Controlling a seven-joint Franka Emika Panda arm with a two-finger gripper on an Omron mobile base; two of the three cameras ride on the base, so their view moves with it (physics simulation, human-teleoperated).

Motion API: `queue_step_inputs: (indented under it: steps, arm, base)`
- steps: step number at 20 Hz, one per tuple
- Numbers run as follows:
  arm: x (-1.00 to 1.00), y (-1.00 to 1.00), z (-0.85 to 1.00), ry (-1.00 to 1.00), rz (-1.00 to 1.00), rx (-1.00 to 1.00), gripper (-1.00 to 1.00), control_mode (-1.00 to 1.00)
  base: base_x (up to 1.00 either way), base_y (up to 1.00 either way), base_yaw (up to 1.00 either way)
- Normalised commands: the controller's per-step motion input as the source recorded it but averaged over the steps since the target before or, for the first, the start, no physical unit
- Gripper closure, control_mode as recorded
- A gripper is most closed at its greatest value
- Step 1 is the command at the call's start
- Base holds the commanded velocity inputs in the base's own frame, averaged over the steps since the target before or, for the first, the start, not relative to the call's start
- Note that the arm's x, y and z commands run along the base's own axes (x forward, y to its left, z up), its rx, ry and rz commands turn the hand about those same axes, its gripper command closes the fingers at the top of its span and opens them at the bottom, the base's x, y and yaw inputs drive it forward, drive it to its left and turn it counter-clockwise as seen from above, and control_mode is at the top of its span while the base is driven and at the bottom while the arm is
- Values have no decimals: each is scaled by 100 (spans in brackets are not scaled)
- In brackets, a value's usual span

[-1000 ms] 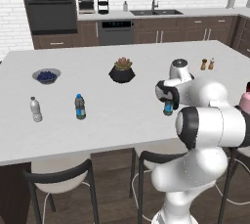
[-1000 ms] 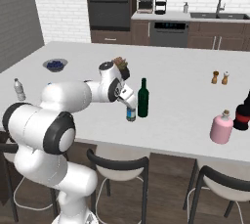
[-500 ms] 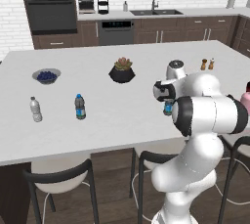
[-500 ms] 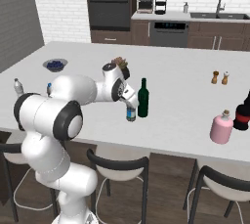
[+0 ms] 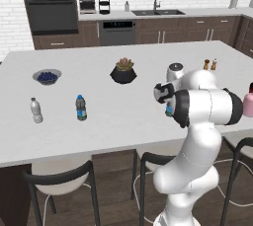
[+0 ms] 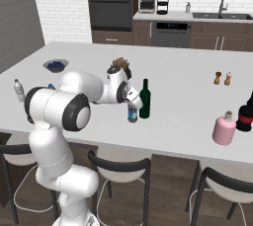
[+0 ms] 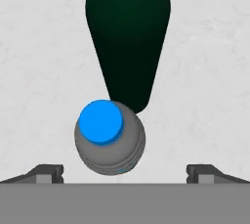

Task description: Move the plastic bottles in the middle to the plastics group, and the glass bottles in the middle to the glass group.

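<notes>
Arm: folded low over white desk [image 6: 183,96] | Hand [image 7: 125,171]: pointed down at a slant, fingers spread wide apart, empty, poised above small clear plastic bottle with blue cap [image 7: 110,136] | Bottle: upright mid-desk, just beside tall dark-green glass bottle [image 6: 145,98] | Label: blue band, writing unreadable

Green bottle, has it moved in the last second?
No. The green bottle stands just as far left of the orange shakers in the right base view.

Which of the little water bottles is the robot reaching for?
The blue-capped bottle beside the green bottle, directly beneath the open tool; the other two stand far off.
</notes>
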Motion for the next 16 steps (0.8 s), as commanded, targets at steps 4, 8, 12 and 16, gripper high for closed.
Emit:
queue_step_inputs:
  steps: [4, 8, 12, 16]
  arm:
    - [26, -4, -12, 0, 0, 0, -100, -100]
    - [20, -10, -12, 0, 0, 0, -100, -100]
    - [6, -3, -15, 0, 0, 0, -100, -100]
    - [3, 0, -15, 0, 0, 0, -100, -100]
  base:
    - [0, 0, 0]
    - [0, 0, 0]
    - [0, 0, 0]
    - [0, 0, 0]
